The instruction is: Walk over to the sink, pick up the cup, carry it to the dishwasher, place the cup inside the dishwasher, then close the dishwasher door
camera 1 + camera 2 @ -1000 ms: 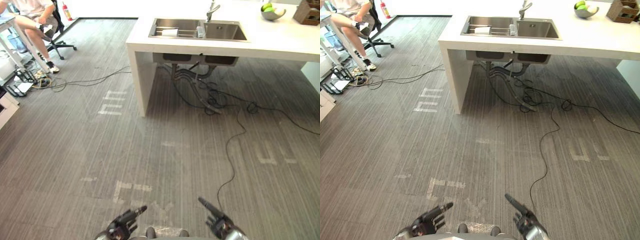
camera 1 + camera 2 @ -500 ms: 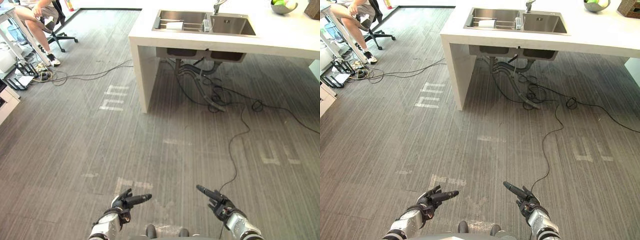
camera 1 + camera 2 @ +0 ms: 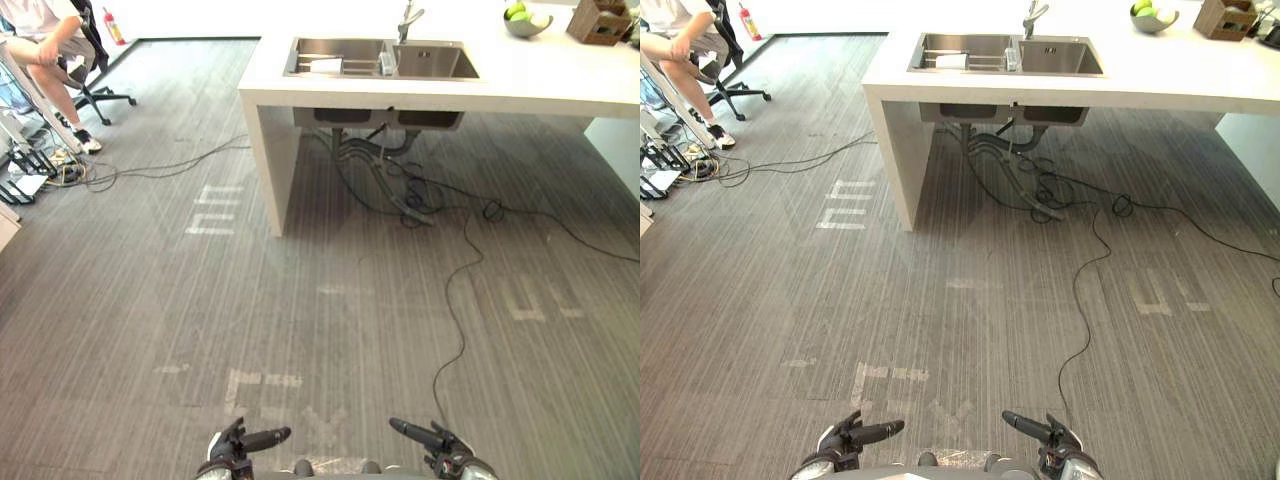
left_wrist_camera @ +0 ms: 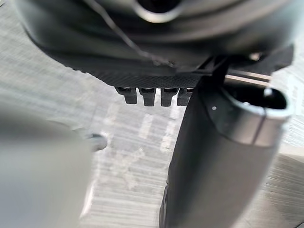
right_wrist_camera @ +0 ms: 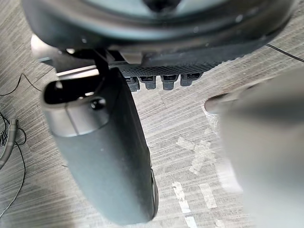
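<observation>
The left hand (image 3: 230, 449) and the right hand (image 3: 449, 459) hang low over the floor (image 3: 150, 300), far in front of the sink (image 3: 440, 62). Both hands are loose and spread. The thumb on each is straight, and each hand pokes one part in toward the other. They hold nothing and touch nothing.

Half a second ago more of both arms showed. Now just the hands peek in at the near edge. The whole picture has shifted, so the camera has moved. More of the far counter (image 3: 560, 78) shows now.

The floor is grey with thin stripes and a few pale tape marks. The sink is set in the white counter, with a tap (image 3: 408, 20) behind it and grey pipes (image 3: 385, 170) under it. A small white thing that looks like the cup (image 3: 325, 65) lies in the left half of the sink. To the right of the sink stand a bowl (image 3: 527, 22) of green fruit and a wooden box (image 3: 598, 20). Far to the left of the sink a person (image 3: 40, 40) sits on a chair, near a red fire extinguisher (image 3: 112, 28).
</observation>
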Motion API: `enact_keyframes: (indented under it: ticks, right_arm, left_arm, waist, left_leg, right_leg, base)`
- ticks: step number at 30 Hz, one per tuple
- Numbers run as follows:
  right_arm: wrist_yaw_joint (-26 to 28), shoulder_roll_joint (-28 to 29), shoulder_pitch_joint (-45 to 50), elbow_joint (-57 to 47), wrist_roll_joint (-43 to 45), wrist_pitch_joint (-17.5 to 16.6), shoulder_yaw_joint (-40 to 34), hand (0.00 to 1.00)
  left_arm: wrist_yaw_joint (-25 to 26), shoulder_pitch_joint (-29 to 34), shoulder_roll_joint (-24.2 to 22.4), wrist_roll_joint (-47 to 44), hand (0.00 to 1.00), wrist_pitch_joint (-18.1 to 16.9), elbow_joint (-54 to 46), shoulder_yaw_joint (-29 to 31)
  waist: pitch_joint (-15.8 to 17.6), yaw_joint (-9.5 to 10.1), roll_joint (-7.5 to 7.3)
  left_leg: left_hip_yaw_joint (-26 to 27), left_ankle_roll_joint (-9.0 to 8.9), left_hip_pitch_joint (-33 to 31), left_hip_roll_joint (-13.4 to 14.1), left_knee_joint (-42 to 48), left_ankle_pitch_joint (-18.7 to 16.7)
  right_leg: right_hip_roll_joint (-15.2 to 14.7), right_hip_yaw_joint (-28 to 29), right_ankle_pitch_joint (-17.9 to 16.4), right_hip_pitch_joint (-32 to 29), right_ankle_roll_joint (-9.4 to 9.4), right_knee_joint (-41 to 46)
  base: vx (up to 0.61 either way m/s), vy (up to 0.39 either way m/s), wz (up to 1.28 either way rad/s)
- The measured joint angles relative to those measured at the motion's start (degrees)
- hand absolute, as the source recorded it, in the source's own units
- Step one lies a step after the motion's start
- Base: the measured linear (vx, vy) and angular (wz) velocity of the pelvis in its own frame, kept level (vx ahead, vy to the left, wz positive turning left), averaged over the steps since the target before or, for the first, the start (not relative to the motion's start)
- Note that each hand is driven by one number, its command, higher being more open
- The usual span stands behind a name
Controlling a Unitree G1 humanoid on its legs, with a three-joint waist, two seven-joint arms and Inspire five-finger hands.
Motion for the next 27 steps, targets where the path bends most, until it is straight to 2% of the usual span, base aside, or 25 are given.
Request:
enact_keyframes:
  ticks: [1,2,3,5,8,9,10,11,14,15,16,17,18,19,20,22,23,24,25,26,27]
  right_arm:
    - [0.4,0.0,-0.5,0.0,0.1,-0.6,0.0,1.0]
    - [0.5,0.1,-0.8,0.0,0.2,-1.0,0.0,1.0]
    - [0.5,0.1,-1.2,0.0,0.8,-1.7,0.1,1.0]
    - [0.5,0.1,-1.8,0.0,2.6,-2.3,0.2,1.0]
    - [-0.4,0.2,-4.1,-1.3,2.9,-2.4,1.1,1.0]
    - [-0.8,0.2,-4.1,-2.9,3.1,-2.4,1.4,1.0]
    - [-1.5,0.2,-4.0,-4.4,4.0,-2.3,1.7,1.0]
    - [-1.7,0.3,-3.8,-5.0,4.1,-2.3,1.7,1.0]
    - [-2.1,0.3,-2.4,-6.4,4.1,-1.7,1.6,1.0]
    - [-1.9,0.0,-2.2,-6.3,4.1,-0.9,1.0,1.0]
    - [-1.8,-0.3,-2.2,-6.3,4.1,-0.9,0.5,1.0]
    - [-1.8,-1.0,-2.0,-6.3,4.2,-0.7,-0.2,1.0]
    - [-1.3,-1.9,-1.7,-6.3,4.4,-0.2,-0.4,1.0]
    - [-1.0,-2.1,-1.8,-6.2,4.4,0.2,-0.6,1.0]
    - [-0.7,-2.6,-2.4,-5.6,4.4,0.6,-0.7,1.0]
    - [0.7,-3.5,-2.6,-5.0,4.4,0.6,-0.3,1.0]
    - [1.5,-4.0,-2.3,-4.6,4.0,0.6,0.8,1.0]
    - [1.8,-4.2,-2.4,-4.1,3.5,0.5,1.4,1.0]
    - [2.4,-4.3,-2.5,-3.1,2.1,0.4,2.1,1.0]
    - [2.6,-4.2,-2.5,-2.6,2.1,0.3,2.2,1.0]
    - [2.9,-4.1,-2.4,-1.6,2.1,0.3,2.2,1.0]
  left_arm:
    - [-0.4,-0.3,0.3,-0.1,1.0,-0.3,0.0,0.0]
    - [-0.6,-0.5,0.5,-0.2,1.0,-0.4,0.0,0.0]
    - [-0.9,-0.9,0.9,-0.8,1.0,-0.4,0.1,0.0]
    - [-0.9,-1.1,1.1,-1.3,1.0,-0.4,0.0,0.0]
    - [-0.9,-3.8,2.3,-1.4,1.0,-0.1,-0.4,-0.1]
    - [-0.8,-4.6,2.4,-1.7,1.0,0.0,-1.0,-0.2]
    - [0.2,-5.1,2.6,-1.8,1.0,0.0,-2.7,-0.3]
    - [0.8,-5.5,2.8,-1.8,1.0,0.0,-3.4,-0.3]
    - [3.2,-6.8,2.9,-2.0,1.0,0.1,-5.7,-0.2]
    - [3.3,-6.8,2.8,-1.9,1.0,0.2,-6.6,-0.1]
    - [3.2,-6.9,2.6,-1.9,1.0,0.2,-6.9,-0.2]
    - [3.1,-6.8,2.1,-1.9,1.0,0.1,-7.5,-0.4]
    - [3.3,-6.6,1.6,-2.0,1.0,0.1,-7.4,-0.4]
    - [3.4,-6.5,1.5,-2.1,1.0,0.0,-7.3,-0.4]
    - [3.7,-6.6,1.3,-3.2,1.0,-0.1,-6.8,-0.3]
    - [4.8,-5.6,0.0,-4.3,1.0,-0.3,-6.4,-0.2]
    - [5.4,-4.5,-1.1,-4.9,1.0,-1.3,-6.5,-0.1]
    - [5.6,-4.1,-1.4,-5.3,1.0,-1.9,-6.6,0.0]
    - [5.8,-3.7,-1.9,-5.5,1.0,-2.7,-6.8,0.3]
    - [5.9,-3.5,-2.0,-5.8,1.0,-2.8,-7.1,0.3]
    - [5.9,-2.9,-2.3,-6.4,1.0,-3.2,-8.7,0.3]
  waist:
    - [0.7,0.22,-0.64]
    - [1.1,0.29,-1.16]
    - [2.1,0.2,-1.88]
    - [2.6,-0.29,-1.51]
    - [4.5,-0.85,-1.0]
    - [4.7,-0.91,-0.94]
    - [5.1,-0.94,-1.5]
    - [5.2,-0.89,-1.78]
    - [5.3,-0.85,-4.42]
    - [5.0,-0.9,-4.56]
    - [5.0,-1.18,-3.39]
    - [4.1,-1.41,-1.05]
    - [2.7,-1.29,1.04]
    - [2.2,-1.14,1.66]
    - [2.2,-0.9,1.73]
    - [1.8,-1.09,2.41]
    - [1.7,-0.88,3.3]
    - [2.0,-0.8,3.5]
    - [3.0,-0.63,3.7]
    - [3.8,-0.4,3.56]
    - [4.5,0.37,3.08]
  left_leg:
    - [0.5,0.7,1.0,-0.7,0.1,-0.3]
    - [0.6,1.09,1.5,-1.3,0.2,-0.4]
    - [0.3,1.94,3.2,-2.4,0.2,-0.6]
    - [-0.5,2.3,3.9,-1.9,1.1,-1.2]
    - [-2.3,1.37,3.5,0.8,2.7,-2.0]
    - [-2.8,0.46,3.1,2.1,3.5,-2.6]
    - [-3.4,-0.58,3.2,2.8,4.0,-3.4]
    - [-3.7,-1.07,3.3,2.9,4.3,-3.8]
    - [-5.7,-4.19,4.6,2.9,7.3,-8.1]
    - [-6.6,-5.82,5.2,4.2,9.2,-10.5]
    - [-7.2,-6.67,5.2,5.7,9.6,-11.3]
    - [-7.9,-7.45,5.2,8.9,9.6,-12.4]
    - [-8.1,-7.29,5.5,11.8,9.4,-13.6]
    - [-8.3,-7.48,5.4,12.6,10.8,-13.3]
    - [-8.7,-9.62,2.7,13.4,18.3,-10.6]
    - [-9.0,-9.93,-3.2,15.2,33.7,-6.1]
    - [-9.6,-9.84,-9.6,17.9,47.6,1.6]
    - [-10.0,-9.39,-12.2,18.6,53.8,1.1]
    - [-10.2,-8.36,-16.4,18.4,63.4,-1.6]
    - [-10.1,-8.14,-18.0,17.4,65.9,-3.2]
    - [-9.6,-8.03,-20.8,14.2,65.3,-5.7]
  right_leg:
    - [-2.3,-0.2,0.0,-3.5,-0.03,9.2]
    - [-3.8,-0.6,0.1,-5.0,0.03,13.4]
    - [-6.7,-1.5,0.0,-7.4,-0.48,19.8]
    - [-7.4,-1.9,-1.9,-8.1,-0.65,19.3]
    - [-4.8,-1.0,-0.5,-8.2,-0.38,3.6]
    - [-3.6,-0.8,3.0,-8.1,0.02,-5.5]
    - [-3.3,-0.6,6.9,-7.6,0.41,-14.2]
    - [-3.5,-0.4,8.2,-7.6,0.6,-17.6]
    - [-5.6,0.7,9.1,-7.2,1.2,-21.5]
    - [-5.1,1.4,12.8,-6.7,0.77,-20.4]
    - [-3.9,1.3,13.5,-7.0,0.34,-18.9]
    - [-1.1,1.1,13.5,-8.4,0.07,-15.7]
    - [1.1,-0.2,12.6,-9.7,-1.4,-12.8]
    - [1.8,-0.8,11.6,-10.3,-3.19,-11.2]
    - [2.3,-0.9,8.9,-10.9,-6.34,-7.7]
    - [3.3,-0.9,5.2,-9.2,-6.65,-5.4]
    - [5.3,-0.8,2.9,-5.4,-8.42,-7.0]
    - [6.2,-0.6,2.6,-3.6,-9.22,-7.9]
    - [7.5,0.0,1.7,0.6,-10.3,-9.6]
    - [7.7,0.4,1.2,3.0,-10.68,-10.6]
    - [7.8,1.2,0.7,6.8,-11.08,-12.6]
  base:
    - [-0.11,0.077,-0.12]
    - [-0.08,0.056,-0.03]
    - [-0.04,0.034,0.12]
    - [0.03,0.025,0.22]
    - [0.11,-0.056,0.27]
    - [0.16,-0.114,0.16]
    - [0.18,-0.135,0.19]
    - [0.22,-0.187,0.22]
    - [0.27,-0.296,0.34]
    - [0.31,-0.319,0.3]
    - [0.43,-0.39,0.38]
    - [0.47,-0.347,0.3]
    - [0.48,-0.329,0.22]
    - [0.52,-0.298,-0.01]
    - [0.52,-0.305,-0.13]
    - [0.62,-0.353,-0.12]
    - [0.51,-0.24,-0.08]
    - [0.5,-0.189,-0.18]
    - [0.5,-0.157,-0.2]
    - [0.58,-0.167,-0.29]
    - [0.46,-0.114,-0.45]
